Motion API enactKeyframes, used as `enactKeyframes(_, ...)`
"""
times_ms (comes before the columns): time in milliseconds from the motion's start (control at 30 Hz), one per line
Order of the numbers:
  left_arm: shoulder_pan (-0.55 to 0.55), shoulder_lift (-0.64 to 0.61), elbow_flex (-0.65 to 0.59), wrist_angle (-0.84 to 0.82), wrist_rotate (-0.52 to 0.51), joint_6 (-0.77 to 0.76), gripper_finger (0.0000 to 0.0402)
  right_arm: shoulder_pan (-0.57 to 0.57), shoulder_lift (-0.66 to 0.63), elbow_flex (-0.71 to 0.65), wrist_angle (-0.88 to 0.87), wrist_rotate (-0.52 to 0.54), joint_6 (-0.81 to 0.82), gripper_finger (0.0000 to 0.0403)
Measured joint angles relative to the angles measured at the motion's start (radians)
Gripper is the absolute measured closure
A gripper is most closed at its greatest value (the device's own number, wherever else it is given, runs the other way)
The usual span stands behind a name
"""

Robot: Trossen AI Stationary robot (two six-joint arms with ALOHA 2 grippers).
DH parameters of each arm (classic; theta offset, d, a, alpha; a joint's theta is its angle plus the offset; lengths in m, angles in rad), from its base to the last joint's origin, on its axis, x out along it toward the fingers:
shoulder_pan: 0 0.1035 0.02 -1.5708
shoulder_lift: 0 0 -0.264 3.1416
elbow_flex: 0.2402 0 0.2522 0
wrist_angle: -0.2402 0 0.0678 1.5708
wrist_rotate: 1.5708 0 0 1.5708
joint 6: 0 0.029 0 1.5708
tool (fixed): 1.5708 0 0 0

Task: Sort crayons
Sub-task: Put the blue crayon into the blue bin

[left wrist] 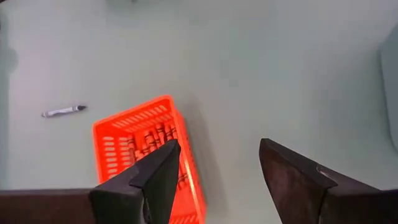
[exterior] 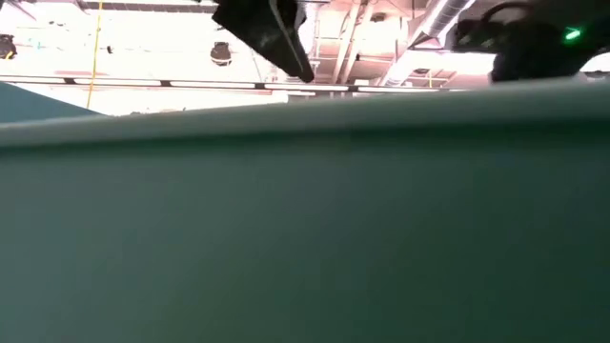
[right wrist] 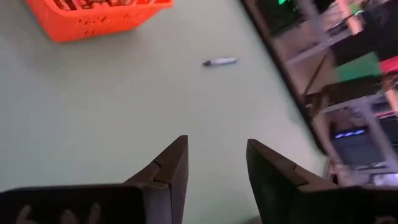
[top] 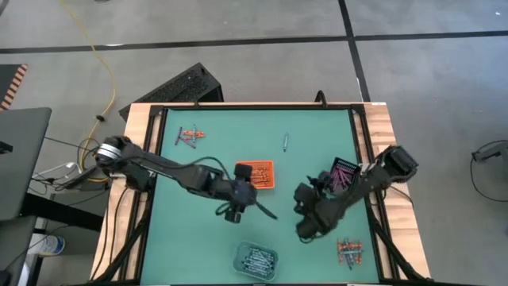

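Observation:
Loose crayons lie in a small cluster [top: 189, 136] at the table's far left and in a pile [top: 349, 252] at the near right. One blue-grey crayon [top: 286, 142] [right wrist: 219, 61] lies alone toward the far edge. My left gripper [top: 266, 210] [left wrist: 217, 146] hangs open above the mat, just on the near side of the orange tray [top: 255, 173] [left wrist: 146, 146] of orange crayons. My right gripper [top: 304, 195] [right wrist: 217, 140] hangs open over bare mat, between the orange tray and the black tray [top: 344, 171] of purple crayons. Neither has anything between its fingers.
A teal tray [top: 255, 259] of blue-grey crayons stands at the near edge, in the middle. A dark frame [top: 361, 143] runs around the green mat. Bare mat lies between the two grippers and over the left half of the table.

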Motion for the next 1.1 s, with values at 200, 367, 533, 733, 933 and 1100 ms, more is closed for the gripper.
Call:
enactKeyframes(200,0.022,-0.168,-0.349,0.342,0.056,-0.041,0.0191,-0.165,-0.096,-0.090,0.371,-0.077,-0.365,0.0243)
enactKeyframes(367,-0.001,-0.267,-0.570,0.581,0.064,-0.085,0.0191,-0.331,-0.206,-0.157,0.543,-0.108,-0.522,0.0243)
enactKeyframes(533,-0.050,-0.296,-0.730,0.813,0.071,-0.105,0.0191,-0.548,-0.312,-0.202,0.654,-0.212,-0.562,0.0243)
enactKeyframes(733,-0.101,-0.260,-0.853,1.056,0.108,-0.109,0.0191,-0.819,-0.293,-0.207,0.857,-0.531,-0.679,0.0243)
enactKeyframes(933,-0.126,-0.260,-0.894,1.105,0.106,-0.097,0.0191,-0.986,-0.184,-0.203,0.935,-0.699,-0.711,0.0243)
enactKeyframes(1100,-0.140,-0.260,-0.893,1.102,0.107,-0.062,0.0191,-1.046,-0.073,-0.171,0.936,-0.765,-0.711,0.0243)
